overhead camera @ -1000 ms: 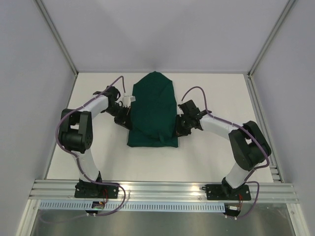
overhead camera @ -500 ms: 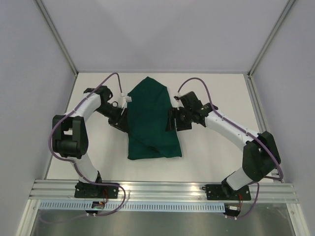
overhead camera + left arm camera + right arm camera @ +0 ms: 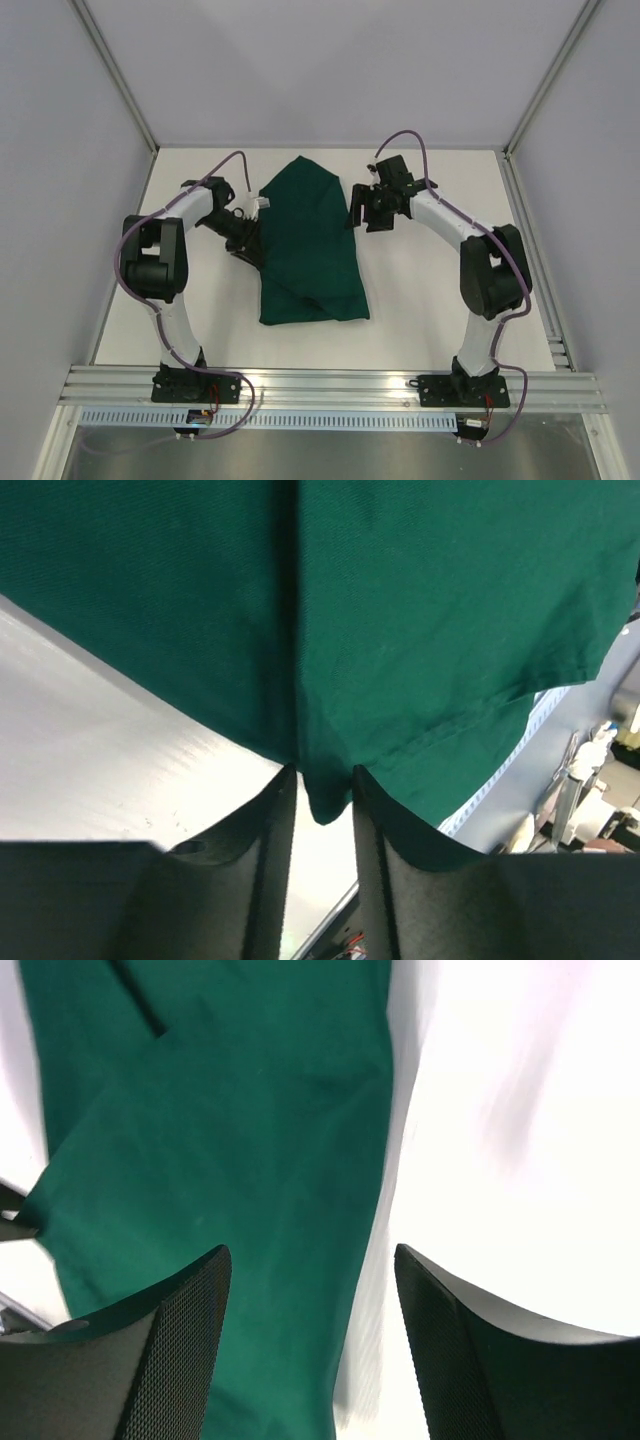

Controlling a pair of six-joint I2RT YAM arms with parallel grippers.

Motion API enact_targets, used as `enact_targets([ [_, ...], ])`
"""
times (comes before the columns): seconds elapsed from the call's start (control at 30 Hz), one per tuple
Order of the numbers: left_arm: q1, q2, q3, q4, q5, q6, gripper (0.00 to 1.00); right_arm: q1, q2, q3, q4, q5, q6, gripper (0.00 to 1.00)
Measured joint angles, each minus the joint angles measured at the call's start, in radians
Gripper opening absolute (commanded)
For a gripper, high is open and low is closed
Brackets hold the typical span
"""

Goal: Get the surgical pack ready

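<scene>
The surgical pack (image 3: 310, 250) is a dark green cloth bundle in the middle of the white table, narrow at the far end and wider at the near end; what it wraps is hidden. My left gripper (image 3: 254, 240) sits at its left edge. In the left wrist view the cloth (image 3: 420, 610) fills the top, and one corner tip hangs between the parted fingertips of the left gripper (image 3: 325, 780). My right gripper (image 3: 352, 214) hovers by the pack's upper right edge. It is wide open (image 3: 312, 1255) over the cloth's edge (image 3: 230, 1130), with nothing in it.
Bare white table (image 3: 430, 300) lies right of the pack and along its near side. Grey walls close in the left, back and right. An aluminium rail (image 3: 330, 385) carrying both arm bases runs along the near edge.
The right gripper opened and let go of the cloth's side. The right arm swung up and back to the pack's upper right. The cloth's far end shifted slightly nearer and to the left.
</scene>
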Motion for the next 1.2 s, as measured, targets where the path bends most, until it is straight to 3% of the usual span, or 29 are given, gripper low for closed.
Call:
enact_targets([
  [0.13, 0.000, 0.000, 0.000, 0.003, 0.002, -0.007, 0.19, -0.016, 0.133, 0.044, 0.040, -0.021, 0.026, 0.68],
  [0.23, 0.000, 0.002, 0.000, 0.005, -0.008, -0.010, 0.00, -0.021, 0.213, 0.077, 0.067, -0.035, 0.051, 0.65],
  [0.33, 0.000, 0.010, 0.004, 0.003, -0.009, -0.010, 0.00, -0.025, 0.275, 0.104, 0.104, -0.049, 0.080, 0.48],
  [0.37, 0.000, 0.014, 0.010, -0.001, -0.010, -0.010, 0.00, -0.027, 0.290, 0.111, 0.116, -0.054, 0.091, 0.38],
  [0.47, -0.001, 0.022, 0.041, -0.005, -0.025, -0.011, 0.00, -0.035, 0.323, 0.117, 0.157, -0.073, 0.133, 0.24],
  [0.6, 0.002, 0.022, 0.091, 0.000, -0.049, -0.011, 0.00, -0.054, 0.333, 0.106, 0.196, -0.098, 0.177, 0.15],
  [0.73, 0.008, 0.022, 0.100, 0.005, -0.064, -0.011, 0.00, -0.062, 0.333, 0.090, 0.230, -0.108, 0.201, 0.14],
  [0.87, 0.010, 0.024, 0.100, 0.005, -0.085, -0.011, 0.01, -0.062, 0.333, 0.088, 0.242, -0.110, 0.214, 0.40],
  [0.93, 0.012, 0.032, 0.100, 0.004, -0.090, -0.008, 0.14, -0.064, 0.332, 0.089, 0.249, -0.116, 0.214, 0.48],
  [1.0, 0.015, 0.043, 0.100, 0.002, -0.093, -0.005, 0.25, -0.065, 0.323, 0.089, 0.251, -0.108, 0.210, 0.49],
  [1.2, 0.023, 0.050, 0.129, -0.036, -0.082, 0.017, 0.33, -0.067, 0.270, 0.097, 0.247, -0.077, 0.217, 0.43],
])
